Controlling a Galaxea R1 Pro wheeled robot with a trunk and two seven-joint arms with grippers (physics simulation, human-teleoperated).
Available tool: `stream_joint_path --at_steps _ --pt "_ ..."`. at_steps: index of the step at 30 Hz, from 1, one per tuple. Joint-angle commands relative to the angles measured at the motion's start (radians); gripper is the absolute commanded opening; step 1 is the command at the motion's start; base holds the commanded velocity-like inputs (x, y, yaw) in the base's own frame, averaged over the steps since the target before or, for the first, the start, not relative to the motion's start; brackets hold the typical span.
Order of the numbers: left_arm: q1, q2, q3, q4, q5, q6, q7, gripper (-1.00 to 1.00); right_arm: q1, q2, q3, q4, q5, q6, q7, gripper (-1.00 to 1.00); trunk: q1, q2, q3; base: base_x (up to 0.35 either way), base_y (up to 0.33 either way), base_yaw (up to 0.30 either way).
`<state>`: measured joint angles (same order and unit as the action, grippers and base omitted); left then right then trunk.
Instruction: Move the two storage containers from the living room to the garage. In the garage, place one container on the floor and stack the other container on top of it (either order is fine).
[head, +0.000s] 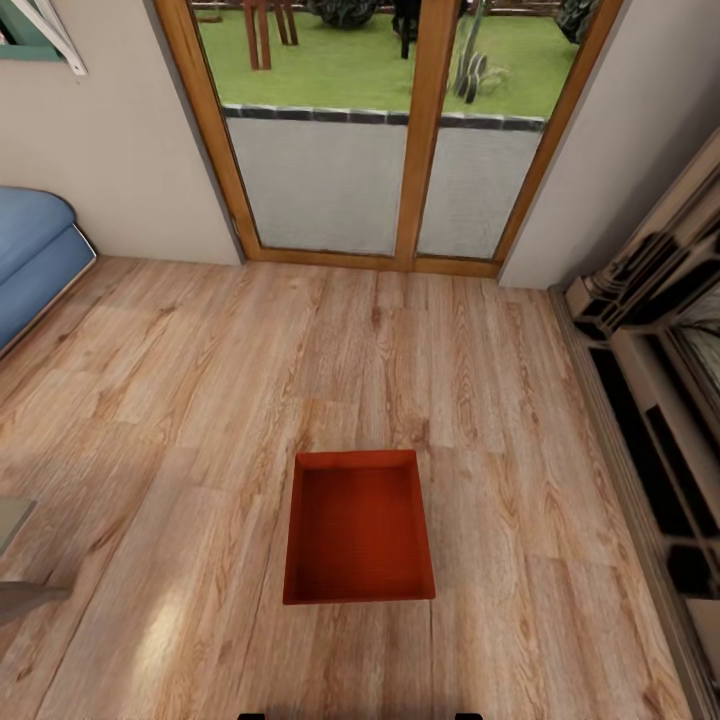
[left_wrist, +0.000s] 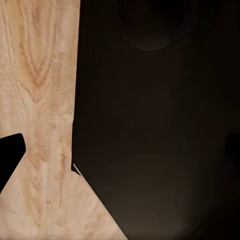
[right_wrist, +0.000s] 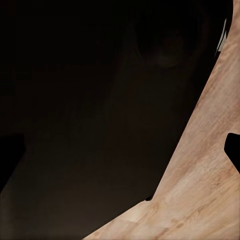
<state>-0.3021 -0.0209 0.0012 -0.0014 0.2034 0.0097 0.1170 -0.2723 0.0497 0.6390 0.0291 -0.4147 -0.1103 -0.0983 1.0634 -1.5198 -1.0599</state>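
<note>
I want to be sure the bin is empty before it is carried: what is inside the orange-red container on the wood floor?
The storage container looks empty: its flat orange-red bottom and inner walls show bare. It sits on light wood-plank flooring, hiding the planks beneath.

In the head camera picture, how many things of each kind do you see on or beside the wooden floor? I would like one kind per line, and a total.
Orange-red storage container: 1
Blue sofa: 1
Glass door with wooden frame: 1
Dark shelving unit: 1
Partly visible table: 1
Total: 5
</note>
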Motion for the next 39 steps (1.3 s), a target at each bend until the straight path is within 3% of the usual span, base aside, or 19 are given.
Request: stream_joint_path --at_steps 1,13,14,18,19,20,24,25,28,30,33,34,37,39 --pt "0.0 0.0 0.0 0.0 0.006 0.001 0.003 1.0 -0.001 0.001 0.008 0.003 -0.009 -0.006 -0.001 1.0 0.0 0.0 0.0 0.0 0.0 0.0" --pt "-0.001 0.008 -0.003 -0.015 0.0 0.003 0.003 1.0 -0.001 0.003 0.012 -0.004 -0.009 -0.002 -0.009 1.0 0.0 0.0 0.0 0.0 0.0 0.0" --pt "-0.001 0.023 -0.004 -0.091 0.0 0.011 0.003 1.0 -0.001 0.0 0.012 -0.046 -0.009 0.004 -0.012 1.0 0.0 0.0 0.0 0.0 0.0 0.0" --pt "-0.003 0.032 -0.004 -0.23 -0.001 0.045 0.003 1.0 0.002 -0.018 0.01 -0.192 -0.01 0.027 -0.016 1.0 0.0 0.0 0.0 0.0 0.0 0.0" --pt "-0.005 0.033 -0.004 -0.31 -0.003 0.098 0.004 1.0 0.001 -0.031 0.007 -0.274 -0.012 0.063 -0.039 1.0 0.0 0.0 0.0 0.0 0.0 0.0" --pt "-0.01 0.034 -0.004 -0.45 -0.007 0.187 0.003 1.0 -0.033 -0.047 0.003 -0.383 -0.015 0.123 -0.118 1.0 0.0 0.0 0.0 0.0 0.0 0.0" --pt "-0.019 0.035 -0.004 -0.501 -0.008 0.231 0.003 1.0 -0.117 -0.05 0.001 -0.432 -0.017 0.16 -0.19 1.0 0.0 0.0 0.0 0.0 0.0 0.0" --pt "-0.038 0.034 -0.003 -0.514 -0.009 0.253 0.003 1.0 -0.163 -0.049 0.001 -0.438 -0.017 0.172 -0.202 1.0 0.0 0.0 0.0 0.0 0.0 0.0" --pt "-0.096 0.03 -0.003 -0.52 -0.01 0.274 0.003 1.0 -0.228 -0.049 0.0 -0.441 -0.018 0.179 -0.213 1.0 0.0 0.0 0.0 0.0 0.0 0.0" --pt "-0.182 0.028 -0.003 -0.543 -0.01 0.284 0.003 1.0 -0.315 -0.048 -0.002 -0.442 -0.019 0.182 -0.22 1.0 0.0 0.0 0.0 0.0 0.0 0.0" --pt "-0.203 0.025 -0.003 -0.601 -0.009 0.319 0.006 1.0 -0.361 -0.045 -0.002 -0.442 -0.025 0.19 -0.23 1.0 0.0 0.0 0.0 0.0 0.0 0.0" --pt "-0.209 0.024 -0.003 -0.667 -0.008 0.374 0.005 1.0 -0.395 -0.044 -0.002 -0.442 -0.042 0.211 -0.241 1.0 0.0 0.0 0.0 0.0 0.0 0.0" --pt "-0.212 0.02 -0.003 -0.753 -0.006 0.434 0.003 1.0 -0.429 -0.044 -0.002 -0.442 -0.063 0.228 -0.247 1.0 0.0 0.0 0.0 0.0 0.0 0.0" --pt "-0.213 0.003 -0.005 -0.815 -0.007 0.467 0.006 1.0 -0.457 -0.043 -0.002 -0.442 -0.072 0.234 -0.251 1.0 0.0 0.0 0.0 0.0 0.0 0.0"
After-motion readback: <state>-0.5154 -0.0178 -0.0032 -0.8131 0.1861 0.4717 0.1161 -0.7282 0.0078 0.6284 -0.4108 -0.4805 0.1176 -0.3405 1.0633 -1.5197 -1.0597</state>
